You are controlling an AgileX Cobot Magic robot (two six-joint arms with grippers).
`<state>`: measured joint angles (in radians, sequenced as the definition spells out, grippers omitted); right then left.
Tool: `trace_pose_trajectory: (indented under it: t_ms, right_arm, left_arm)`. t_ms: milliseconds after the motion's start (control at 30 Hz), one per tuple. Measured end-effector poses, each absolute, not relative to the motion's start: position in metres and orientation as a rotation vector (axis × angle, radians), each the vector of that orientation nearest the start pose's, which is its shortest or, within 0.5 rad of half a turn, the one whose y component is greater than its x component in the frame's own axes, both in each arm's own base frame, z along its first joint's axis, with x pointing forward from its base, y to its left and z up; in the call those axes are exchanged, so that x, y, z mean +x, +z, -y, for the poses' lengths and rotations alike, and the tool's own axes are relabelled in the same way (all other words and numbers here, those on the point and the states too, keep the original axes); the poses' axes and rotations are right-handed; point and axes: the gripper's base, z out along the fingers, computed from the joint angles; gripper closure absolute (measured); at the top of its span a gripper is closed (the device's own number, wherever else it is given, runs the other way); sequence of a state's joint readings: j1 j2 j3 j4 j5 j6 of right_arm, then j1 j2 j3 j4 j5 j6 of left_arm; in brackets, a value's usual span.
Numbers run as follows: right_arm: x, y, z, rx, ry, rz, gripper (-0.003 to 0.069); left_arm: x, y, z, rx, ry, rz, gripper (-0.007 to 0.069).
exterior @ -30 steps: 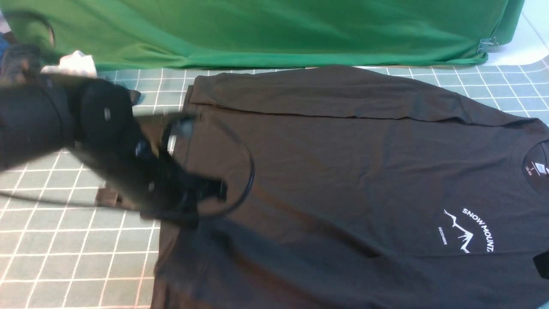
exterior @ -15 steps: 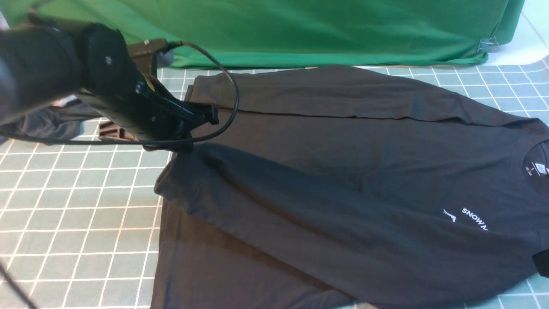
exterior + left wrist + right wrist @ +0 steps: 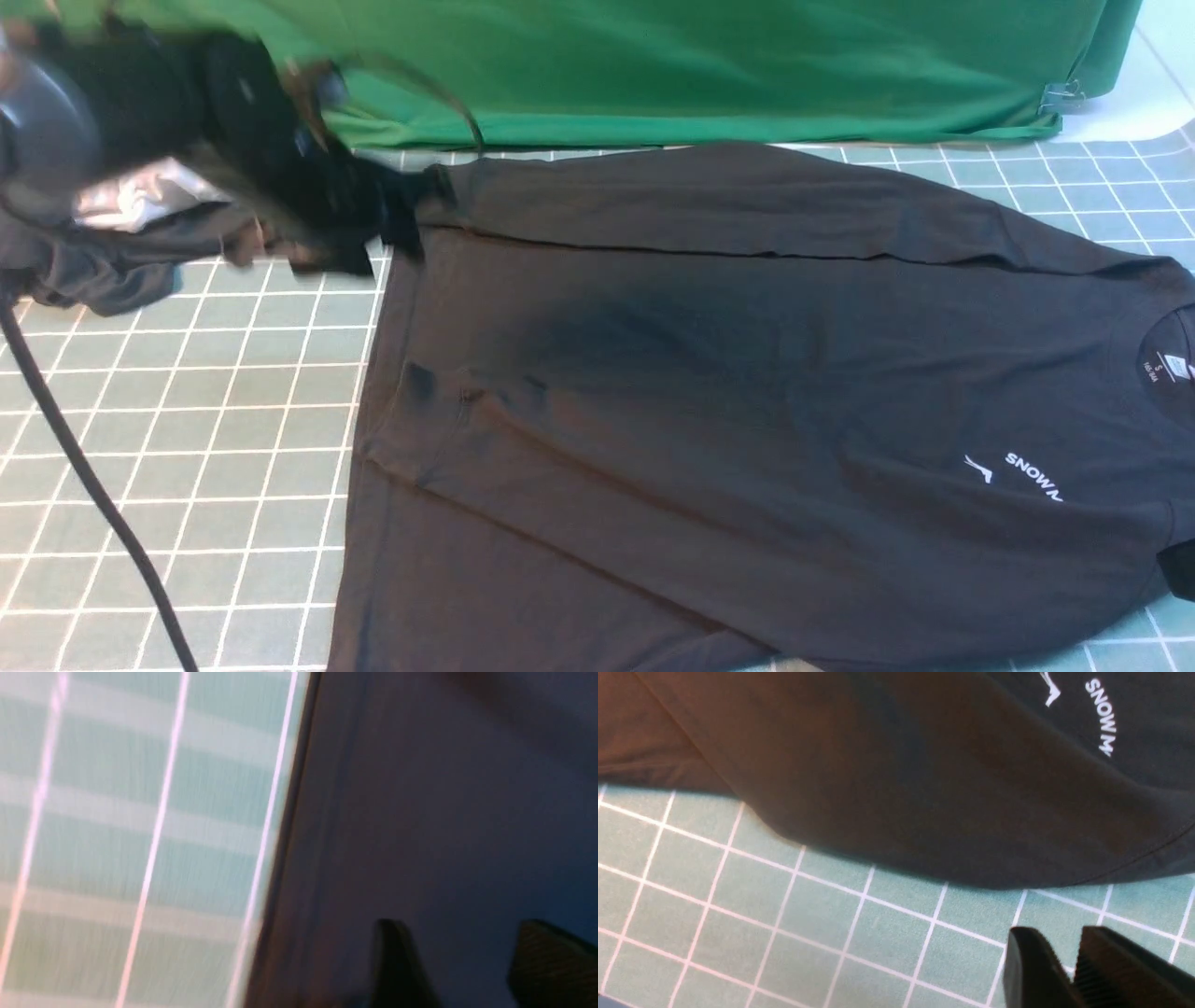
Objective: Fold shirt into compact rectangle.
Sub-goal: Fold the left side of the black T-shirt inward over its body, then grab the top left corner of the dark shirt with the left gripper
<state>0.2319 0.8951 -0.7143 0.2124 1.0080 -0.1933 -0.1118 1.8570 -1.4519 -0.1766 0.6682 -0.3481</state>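
The shirt [image 3: 709, 373] lies spread on the counter [image 3: 187, 420], a teal surface ruled with a white grid. In the front view its neck is at the right and its hem at the left. The far sleeve [image 3: 747, 201] is folded in along the far edge. The near side is folded up over the body in a long slanting crease, which covers part of the logo [image 3: 1018, 467], so that only "SNOW" and the tip of the mountain line show. The label [image 3: 1167, 366] sits inside the round neck at the right edge of the view.

The left claw [image 3: 401, 215] is at the shirt's far-left corner, blurred in the front view. In the left wrist view its fingers [image 3: 397, 961] stand spread, with the shirt's cloth visible beyond the gap and nothing gripped between them. The hem edge runs just beside them, against the counter's grid.

In the right wrist view, the right claw [image 3: 1059, 970] hangs over bare counter just beside the shirt's near folded edge. Its fingers [image 3: 1031, 970] are only narrowly parted and nothing is held between them. The logo is in view beyond the fold.

A green cloth [image 3: 653, 65] drapes along the back of the counter. At far left lies a grey garment [image 3: 103, 271] with a white cloth [image 3: 140, 201] on it. A black cable [image 3: 84, 476] hangs across the left side of the front view.
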Motion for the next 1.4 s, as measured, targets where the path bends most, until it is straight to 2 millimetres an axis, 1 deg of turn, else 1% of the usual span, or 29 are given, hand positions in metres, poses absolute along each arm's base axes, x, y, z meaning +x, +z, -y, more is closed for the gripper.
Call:
trace_pose_trajectory:
  t_ms: [67, 100, 133, 167, 233, 333, 367, 400, 500, 733, 933, 1133, 1233, 1300, 1333, 1367, 1400]
  right_arm:
    - [0.14, 0.287, -0.05, -0.466, 0.287, -2.612, 0.0513]
    - [0.14, 0.287, -0.05, -0.465, 0.287, -2.608, 0.0513]
    - [0.14, 0.287, -0.05, -0.464, 0.287, -2.606, 0.0513]
    - [0.141, 0.287, -0.05, -0.462, 0.286, -2.6, 0.0513]
    - [0.141, 0.288, -0.05, -0.46, 0.286, -2.594, 0.0513]
    - [0.142, 0.288, -0.05, -0.459, 0.285, -2.589, 0.0513]
    - [0.142, 0.288, -0.05, -0.458, 0.285, -2.588, 0.0513]
    - [0.142, 0.288, -0.05, -0.458, 0.285, -2.588, 0.0513]
    - [0.142, 0.288, -0.05, -0.456, 0.285, -2.586, 0.0511]
    - [0.142, 0.288, -0.05, -0.446, 0.288, -2.588, 0.0506]
    - [0.143, 0.288, -0.05, -0.439, 0.288, -2.582, 0.0506]
    - [0.143, 0.289, -0.05, -0.426, 0.29, -2.575, 0.0505]
    - [0.144, 0.289, -0.05, -0.416, 0.292, -2.568, 0.0505]
    - [0.144, 0.289, -0.05, -0.413, 0.292, -2.564, 0.0504]
    - [0.145, 0.29, -0.05, -0.412, 0.291, -2.559, 0.0504]
    - [0.145, 0.29, -0.05, -0.412, 0.291, -2.559, 0.0504]
    - [0.145, 0.29, -0.05, -0.409, 0.29, -2.551, 0.0503]
  left_arm:
    - [0.422, 0.26, 0.051, -0.475, -0.428, -2.514, 0.0223]
    - [0.432, 0.261, 0.05, -0.489, -0.464, -2.517, 0.0209]
    - [0.434, 0.258, 0.05, -0.491, -0.467, -2.525, 0.0206]
    - [0.446, 0.253, 0.051, -0.501, -0.504, -2.554, 0.0196]
    - [0.461, 0.239, 0.054, -0.502, -0.526, -2.596, 0.019]
    - [0.478, 0.215, 0.059, -0.529, -0.566, -2.629, 0.019]
    - [0.48, 0.215, 0.059, -0.531, -0.575, -2.623, 0.019]
    - [0.487, 0.206, 0.061, -0.545, -0.593, -2.627, 0.019]
    - [0.503, 0.189, 0.063, -0.565, -0.62, -2.615, 0.019]
    - [0.522, 0.153, 0.063, -0.649, -0.63, -2.566, 0.019]
    - [0.532, 0.149, 0.063, -0.708, -0.676, -2.452, 0.019]
    - [0.537, 0.147, 0.061, -0.73, -0.684, -2.39, 0.0194]
    - [0.539, 0.148, 0.061, -0.738, -0.684, -2.358, 0.0246]
    - [0.54, 0.148, 0.06, -0.762, -0.691, -2.352, 0.0302]
    - [0.54, 0.147, 0.06, -0.768, -0.693, -2.352, 0.0343]
    - [0.54, 0.147, 0.06, -0.768, -0.693, -2.352, 0.0351]
    - [0.54, 0.145, 0.061, -0.777, -0.694, -2.356, 0.043]
